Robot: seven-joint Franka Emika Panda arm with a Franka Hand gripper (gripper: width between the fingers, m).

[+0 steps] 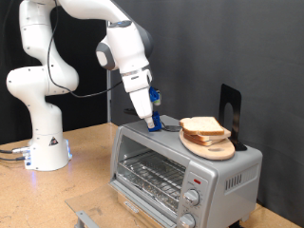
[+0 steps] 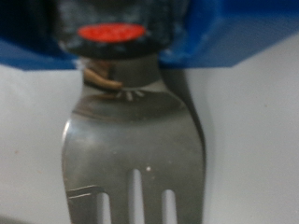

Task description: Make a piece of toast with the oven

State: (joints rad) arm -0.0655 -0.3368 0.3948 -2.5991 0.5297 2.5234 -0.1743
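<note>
Slices of bread (image 1: 205, 130): stacked on a round wooden board (image 1: 211, 146) atop the oven (image 1: 185, 166), toward the exterior view's right. Pale faces, tan-brown crust. No slice apart from the stack; none visible inside the oven.

Oven: silver, boxy, standing on the wooden surface (image 1: 95, 180). Glass door open as far as the exterior view shows; wire rack (image 1: 152, 173) visible inside, bare. Two round knobs (image 1: 191, 200) at the front, toward the exterior view's right, below a small red mark (image 1: 197, 179).

Dark upright stand (image 1: 230, 112) at the far end of the oven top, just beside the board.

Gripper (image 1: 152, 118): lowered over the oven top, at the exterior view's left of the board, near the stack but not touching it. Blue finger pieces pointing down at the oven's top panel.

Fork (image 2: 134, 149): fills the wrist view, metal, tines pointing away from the hand, its neck running up between the blue pieces (image 2: 248, 33). Jaws around the fork's handle; open or closed onto it cannot be told. Tip of the fork at the pale oven top; touching or just above cannot be told.

Progress, as a judgement: early stage. Tool at the gripper, close to the bread; whether in hand yet cannot be told. No slice lifted, door open, rack unloaded, knobs apparently unturned. Loading and heating all left to do.
</note>
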